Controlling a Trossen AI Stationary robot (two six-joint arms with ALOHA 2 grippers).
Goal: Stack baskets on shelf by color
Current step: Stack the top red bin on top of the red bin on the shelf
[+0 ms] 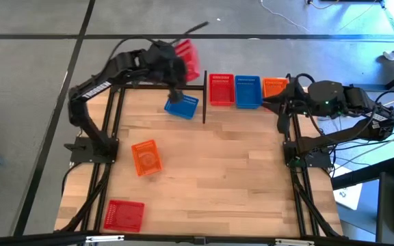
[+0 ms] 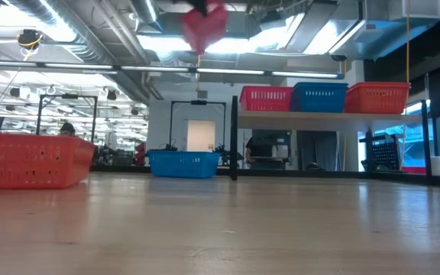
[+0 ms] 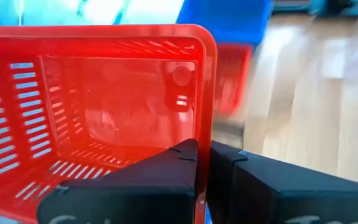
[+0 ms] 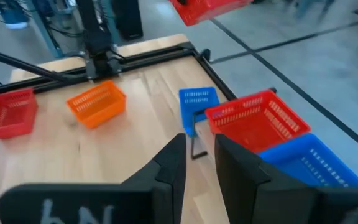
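The left pincer (image 3: 204,163) is clamped shut on the rim wall of a red basket (image 1: 187,56), one finger inside and one outside, so the basket hangs tilted in the air beyond the tabletop's (image 1: 217,171) far edge, left of the shelf (image 2: 334,114); gripping one wall likely leaves the basket free to drop into another; its open mouth faces the wrist camera, and which way its long axis runs cannot be told through the blur; the shelf already carries a red basket (image 1: 221,89), a blue one (image 1: 247,91) and an orange one (image 1: 273,87) side by side, long axes running from the tabletop outward, mouths up, presumably one base per colour; so the carried basket seems meant for the red one; a blue basket (image 1: 182,105), an orange basket (image 1: 146,157) and another red one (image 1: 123,216) wait on the tabletop; the right pincer (image 4: 197,155) hovers by the shelf's right end, narrowly parted, holding nothing.
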